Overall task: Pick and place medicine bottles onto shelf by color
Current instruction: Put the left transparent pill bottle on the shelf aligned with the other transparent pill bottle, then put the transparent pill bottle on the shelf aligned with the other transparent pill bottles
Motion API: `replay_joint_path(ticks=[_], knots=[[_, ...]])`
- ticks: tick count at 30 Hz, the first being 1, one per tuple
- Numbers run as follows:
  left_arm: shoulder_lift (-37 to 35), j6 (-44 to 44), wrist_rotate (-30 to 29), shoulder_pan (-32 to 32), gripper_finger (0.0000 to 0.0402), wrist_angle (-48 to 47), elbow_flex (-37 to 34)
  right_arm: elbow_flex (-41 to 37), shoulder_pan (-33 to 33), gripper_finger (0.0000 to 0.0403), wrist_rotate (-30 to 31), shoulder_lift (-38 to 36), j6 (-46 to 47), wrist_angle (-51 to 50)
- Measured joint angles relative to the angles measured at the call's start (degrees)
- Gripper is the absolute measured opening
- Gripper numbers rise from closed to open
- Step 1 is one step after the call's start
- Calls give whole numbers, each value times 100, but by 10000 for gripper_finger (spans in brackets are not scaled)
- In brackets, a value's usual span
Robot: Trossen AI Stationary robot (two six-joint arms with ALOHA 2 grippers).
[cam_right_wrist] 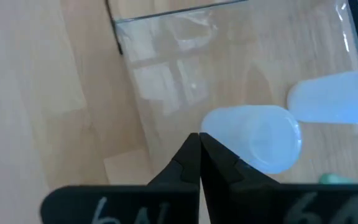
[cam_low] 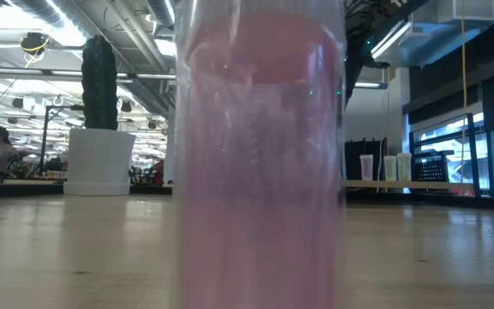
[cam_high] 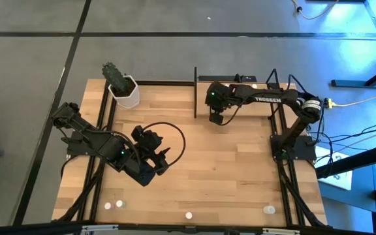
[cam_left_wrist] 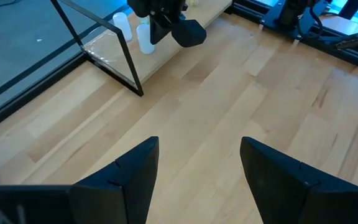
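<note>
Nearest the front edge, four bottles wait upright with their long axes vertical: two at 7 o'clock (cam_high: 113, 205), one at 6 (cam_high: 188, 215) that fills the low view pinkish, one at 5 (cam_high: 269, 209). The left gripper (cam_high: 164, 158) hangs left of centre, fingers (cam_left_wrist: 120, 180) spread and empty, so I'd say it's between picks and next needs to drop over one of those. Out at 1 o'clock the right gripper (cam_high: 217, 119) is pinched closed on nothing above the shelf (cam_high: 240, 98), just beside two whitish bottles (cam_right_wrist: 257, 137) already there.
</note>
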Motion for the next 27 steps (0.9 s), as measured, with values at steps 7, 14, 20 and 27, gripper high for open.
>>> replay_joint_path(ticks=[7, 14, 20, 27], knots=[[0, 2, -2, 0, 220, 0, 0, 0, -139, 4, 2, 0, -12, 111], [0, 2, 0, 0, 220, 0, 0, 0, -251, 4, 2, 0, -19, 320], [0, 4, -2, 2, 220, 0, 0, 0, -290, 4, -121, 0, -16, 354], [0, 4, -2, 4, 220, -27, 0, 5, 109, 4, -322, -289, 155, 141]])
